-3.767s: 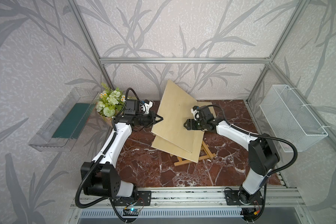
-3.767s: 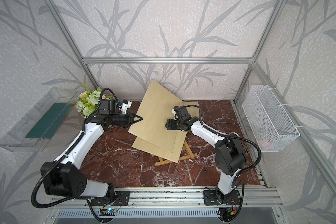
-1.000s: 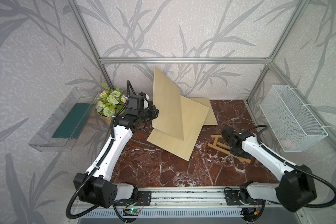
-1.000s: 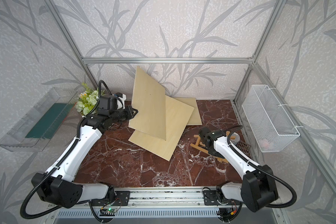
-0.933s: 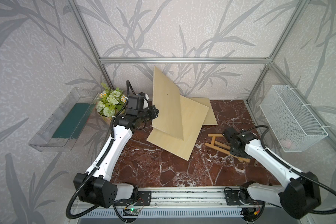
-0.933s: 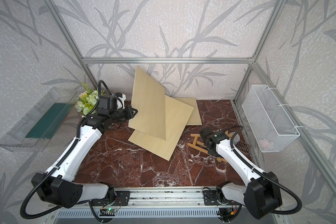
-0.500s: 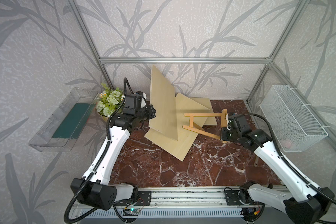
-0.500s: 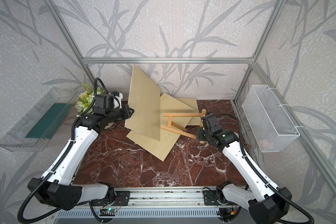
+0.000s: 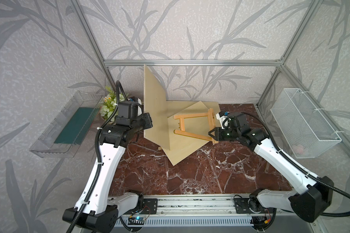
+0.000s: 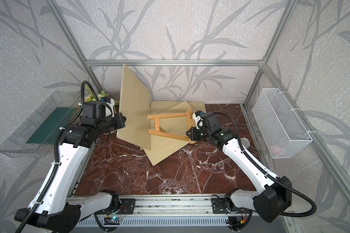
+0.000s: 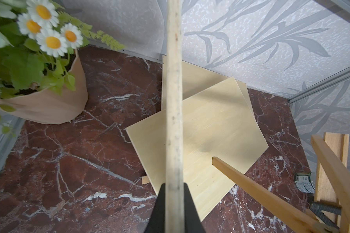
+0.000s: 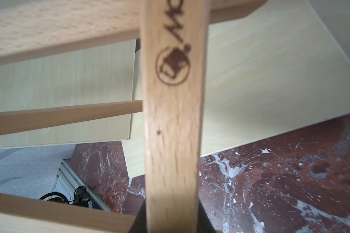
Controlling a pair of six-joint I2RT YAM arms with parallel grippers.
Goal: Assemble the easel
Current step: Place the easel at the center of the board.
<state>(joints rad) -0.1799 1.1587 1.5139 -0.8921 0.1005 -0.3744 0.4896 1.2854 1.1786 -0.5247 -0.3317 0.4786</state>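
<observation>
In both top views the left claw [image 9: 148,122] clamps an upright board [image 9: 155,109]. The right claw [image 9: 212,134] pinches the easel [image 9: 192,115] — held over flat boards [image 9: 187,149] on the surface [image 9: 190,173].

Left wrist: the claw [image 11: 174,203] is closed on the board [image 11: 173,121], edge-on.

Right wrist: the claw [image 12: 170,218] grips the easel [image 12: 172,121].

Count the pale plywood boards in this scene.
3. The upright board is gripped by the left claw; the flat board lies on the table below the easel frame; the back board lies under it, by the wall. More could hide underneath.
</observation>
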